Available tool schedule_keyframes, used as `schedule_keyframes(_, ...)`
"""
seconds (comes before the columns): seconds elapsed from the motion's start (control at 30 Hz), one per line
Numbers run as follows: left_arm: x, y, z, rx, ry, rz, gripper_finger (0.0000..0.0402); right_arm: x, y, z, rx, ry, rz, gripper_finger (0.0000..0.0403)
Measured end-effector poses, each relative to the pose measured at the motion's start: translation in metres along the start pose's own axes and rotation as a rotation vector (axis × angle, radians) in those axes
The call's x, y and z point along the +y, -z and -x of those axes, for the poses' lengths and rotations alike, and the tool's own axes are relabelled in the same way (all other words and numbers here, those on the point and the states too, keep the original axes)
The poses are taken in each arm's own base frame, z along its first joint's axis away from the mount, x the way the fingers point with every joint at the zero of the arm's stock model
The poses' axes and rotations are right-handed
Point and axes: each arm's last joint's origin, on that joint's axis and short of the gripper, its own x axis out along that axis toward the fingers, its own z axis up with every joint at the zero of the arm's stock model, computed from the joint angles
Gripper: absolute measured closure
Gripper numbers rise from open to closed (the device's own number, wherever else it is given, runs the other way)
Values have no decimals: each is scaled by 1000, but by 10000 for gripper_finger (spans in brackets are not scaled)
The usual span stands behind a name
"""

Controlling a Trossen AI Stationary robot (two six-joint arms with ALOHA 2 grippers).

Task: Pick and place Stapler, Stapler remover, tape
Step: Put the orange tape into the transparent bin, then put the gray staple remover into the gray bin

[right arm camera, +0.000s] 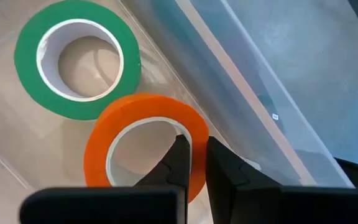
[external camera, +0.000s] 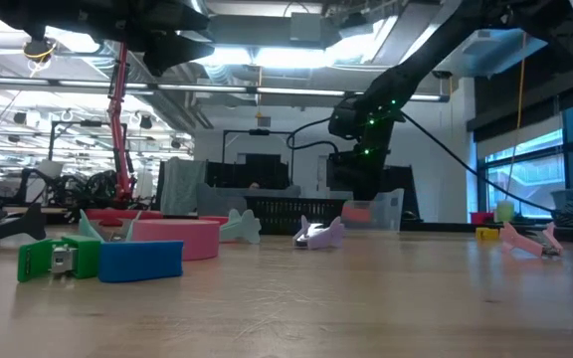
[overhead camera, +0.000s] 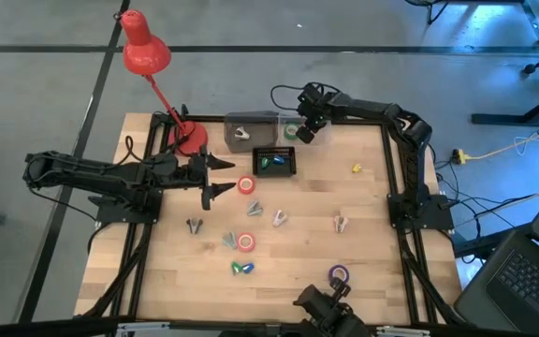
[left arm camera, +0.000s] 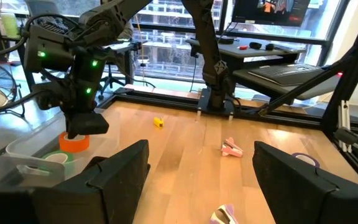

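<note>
Progress, judging by layout: partway. Right gripper (right arm camera: 194,163) is over the clear bin (overhead camera: 251,123) at the table's far edge, clenched on the wall of an orange tape roll (right arm camera: 143,144), one finger inside the core, one outside, jaws nearly together with only the roll wall between them. Green tape roll (right arm camera: 73,62) lies flat on the bin floor just beside the orange one, so at least one roll looks delivered; the orange one hangs just above the bin in the left wrist view, apparently not yet let go. The neighbouring compartment holds a grey item I can't identify. Black basket (overhead camera: 275,161) just in front of the right gripper holds a green-blue piece (overhead camera: 269,162). Still out on the table, well away from that gripper: two red tape rolls (overhead camera: 246,185) and (overhead camera: 245,241), a purple roll (overhead camera: 339,275) near the front edge, another green-blue piece (overhead camera: 241,269), and several small pale claw-like pieces (overhead camera: 278,218) scattered mid-table. Left gripper (overhead camera: 215,178) hovers released, jaws spread wide, holding nothing, with the nearer red roll just beyond its fingertips. Most of the sorting is left.
</note>
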Motion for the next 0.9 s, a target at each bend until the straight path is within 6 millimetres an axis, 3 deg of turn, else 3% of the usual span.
schedule_keyframes(0.1,0,0,0,0,0,0,123,0,0,0,1,-1,-2,353)
schedule_keyframes(0.4,-1,0,0,5,36,0,123,1,2,3,12,-44,0,206)
schedule_keyframes(0.53,-1,0,0,6,35,-1,123,2,-1,30,-47,-40,-12,182)
schedule_keyframes(0.7,-1,0,0,7,36,-11,123,8,-1,76,-123,-46,-3,183)
schedule_keyframes(0.9,-1,6,0,63,54,6,123,36,27,129,-178,-113,61,194)
